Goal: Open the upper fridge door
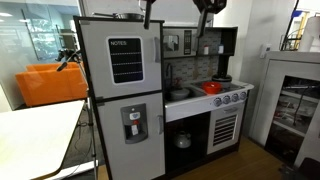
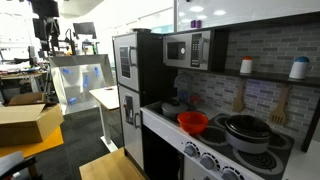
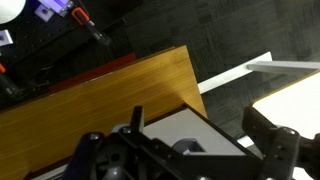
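Observation:
The upper fridge door (image 1: 122,58) is light grey with a black "NOTES" panel and a vertical grey handle (image 1: 158,55) on its right edge. It is shut. In an exterior view it shows from the side (image 2: 127,62). My gripper (image 1: 148,13) hangs high, near the top of the fridge and apart from the door and handle. It also shows in an exterior view (image 2: 45,28), out in front of the fridge. In the wrist view the gripper (image 3: 200,140) is open and empty, above a wooden board (image 3: 100,95) and a grey surface.
The lower grey door with the water dispenser panel (image 1: 133,125) is shut. A white table (image 1: 35,130) stands to the fridge's left and an orange sofa (image 1: 50,85) behind it. The toy stove carries a red bowl (image 2: 193,122). A cardboard box (image 2: 25,120) lies on the floor.

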{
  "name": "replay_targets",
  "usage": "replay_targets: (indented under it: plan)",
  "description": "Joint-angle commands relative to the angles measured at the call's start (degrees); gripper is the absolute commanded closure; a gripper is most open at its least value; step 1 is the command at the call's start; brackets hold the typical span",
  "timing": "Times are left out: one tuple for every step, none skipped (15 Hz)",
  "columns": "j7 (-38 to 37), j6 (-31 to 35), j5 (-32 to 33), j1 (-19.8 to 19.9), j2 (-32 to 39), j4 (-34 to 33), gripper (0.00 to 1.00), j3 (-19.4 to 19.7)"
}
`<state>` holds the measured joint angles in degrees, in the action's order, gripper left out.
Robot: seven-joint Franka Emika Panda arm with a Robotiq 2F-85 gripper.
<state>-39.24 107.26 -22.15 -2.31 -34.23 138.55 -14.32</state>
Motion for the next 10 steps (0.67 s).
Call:
replay_targets:
  plan:
    - [-5.72,13.14,-0.61,0.41,-1.02,4.57,0.0,-2.64]
    - [-5.33,16.18,3.14,0.73,-1.14,5.62,0.0,-3.58]
    - [-4.32,17.32,6.7,0.84,-0.96,6.31,0.0,-3.88]
    - [-3.55,17.64,10.3,1.04,-0.77,6.72,0.0,-3.93]
    - [-2.87,17.97,13.79,1.25,-0.68,7.26,0.0,-3.88]
    - [-2.76,18.75,17.17,1.57,-0.9,7.71,0.0,-3.98]
    - [-2.22,19.67,20.36,1.81,-0.96,8.28,0.0,-3.9]
    - [-1.8,20.5,23.36,2.01,-1.13,8.65,0.0,-3.93]
    - [-1.41,21.68,26.1,2.15,-1.36,9.0,0.0,-3.95]
    - [-1.18,23.58,28.05,2.14,-1.56,9.51,0.0,-3.8]
